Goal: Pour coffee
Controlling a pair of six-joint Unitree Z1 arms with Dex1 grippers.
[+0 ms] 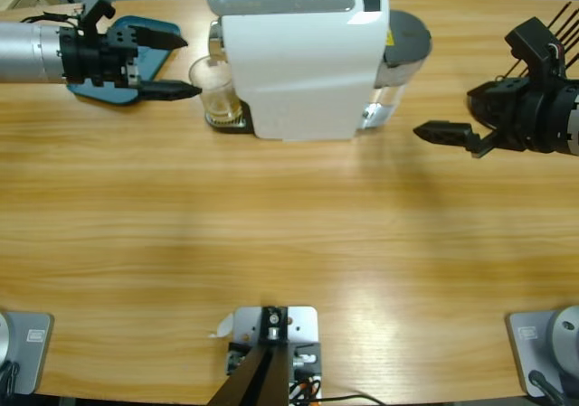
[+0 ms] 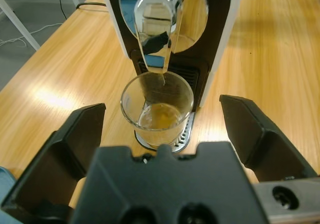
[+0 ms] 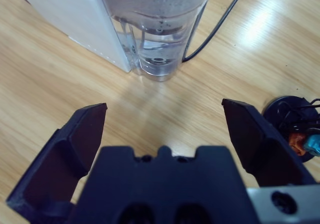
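Wooden table (image 1: 289,243) broadly bare, both end effectors spread, left end effector (image 1: 170,64) beside tumbler (image 1: 215,89), right end effector (image 1: 448,133) apart.

I see a long wooden counter (image 1: 271,234) with a pale grain running its length. A white coffee machine (image 1: 303,62) stands on it near the far edge, its clear water tank (image 3: 157,29) at the back end. A blue holder (image 1: 145,58) lies flat on the wood left of the machine. A black cable (image 3: 220,22) trails across the surface beside the tank.
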